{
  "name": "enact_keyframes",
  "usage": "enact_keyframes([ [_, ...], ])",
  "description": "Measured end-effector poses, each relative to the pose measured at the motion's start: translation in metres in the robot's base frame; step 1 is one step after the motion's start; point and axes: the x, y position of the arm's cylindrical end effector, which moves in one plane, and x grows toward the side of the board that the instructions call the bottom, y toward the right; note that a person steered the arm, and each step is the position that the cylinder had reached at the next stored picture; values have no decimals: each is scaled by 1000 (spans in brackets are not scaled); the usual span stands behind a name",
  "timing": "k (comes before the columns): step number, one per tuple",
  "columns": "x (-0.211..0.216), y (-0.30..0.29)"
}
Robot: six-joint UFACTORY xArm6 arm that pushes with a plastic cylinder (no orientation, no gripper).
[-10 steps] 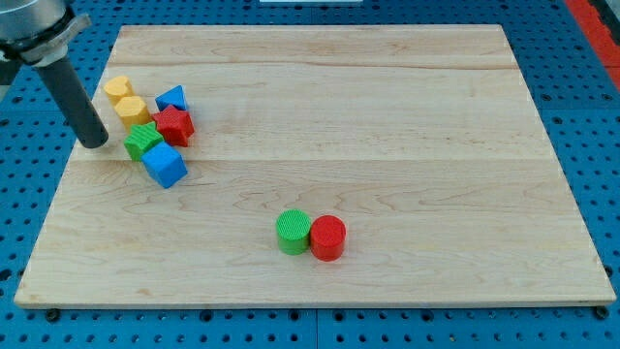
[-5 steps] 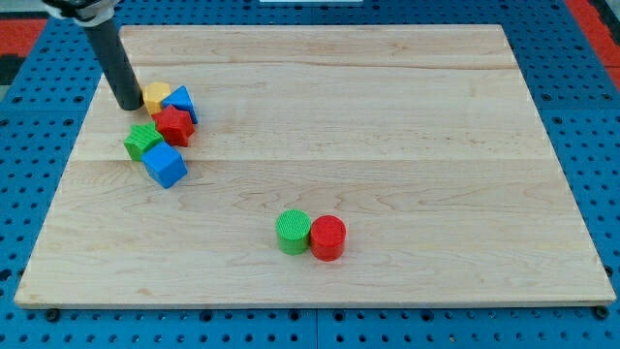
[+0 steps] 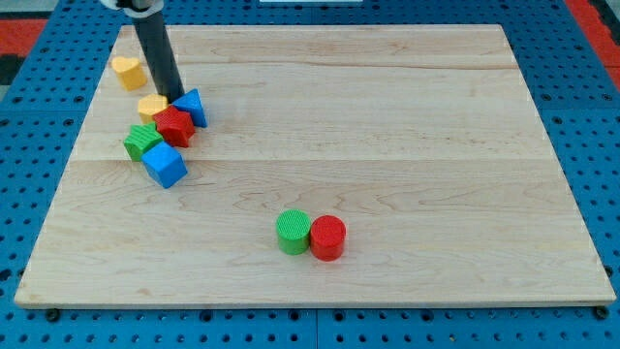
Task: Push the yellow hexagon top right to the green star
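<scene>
We find no jaws on this arm: it ends in a plain dark rod, so nothing is spread, pressed together or pinched. Our tip (image 3: 174, 99) rests on the wooden table (image 3: 387, 145) in its upper left part, and it holds nothing.

The tip stands at the upper edge of the cluster at the view's left. Just to its left and slightly lower lies the yellow hexagon (image 3: 151, 107), touching or all but touching the rod; we cannot tell which. Just to the tip's right sits the blue triangular block (image 3: 192, 106), likewise at the rod's edge. Directly below the tip is the red block (image 3: 175, 126), of a star-like outline, pressed between the hexagon and the blue triangular block.

The green star (image 3: 142, 142) lies below and left of the yellow hexagon, touching the red block's left side. The hexagon therefore sits at the star's upper right, close against it. Below the star, the blue cube (image 3: 165, 166) touches its lower edge.

A second yellow block (image 3: 127, 72), heart-like in outline, stands apart from the cluster, up and to the left of the rod, near the table's left edge.

Well apart, in the lower middle of the table, a green cylinder (image 3: 294, 232) and a red cylinder (image 3: 327, 237) stand side by side, touching, green on the view's left.
</scene>
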Motion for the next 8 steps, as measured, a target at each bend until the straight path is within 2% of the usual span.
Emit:
enact_keyframes([
  [1,4,15],
  [3,-5,3],
  [6,-12,-65],
  [8,4,-17],
])
